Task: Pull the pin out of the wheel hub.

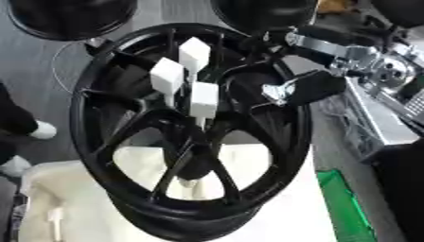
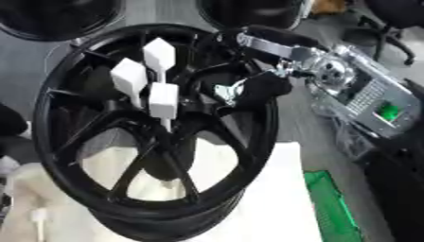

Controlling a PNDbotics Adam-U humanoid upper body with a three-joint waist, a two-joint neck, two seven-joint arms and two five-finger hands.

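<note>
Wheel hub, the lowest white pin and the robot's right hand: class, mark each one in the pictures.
wheel hub (image 1: 291,142), left eye view, right side of the black rim.
lowest white pin (image 1: 203,99), left eye view, its white block head.
right hand (image 1: 319,87), left eye view, the black palm.

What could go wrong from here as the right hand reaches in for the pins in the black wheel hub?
1. Three white pins stand close together at the hub centre; the right hand, approaching from the rim side, could knock or catch a neighbouring pin instead of one alone.
2. The wheel hub stands tilted on a white cushion; a sideways pull might rock or shift it.
3. The hand could snag on the rim or spokes beside it.
</note>
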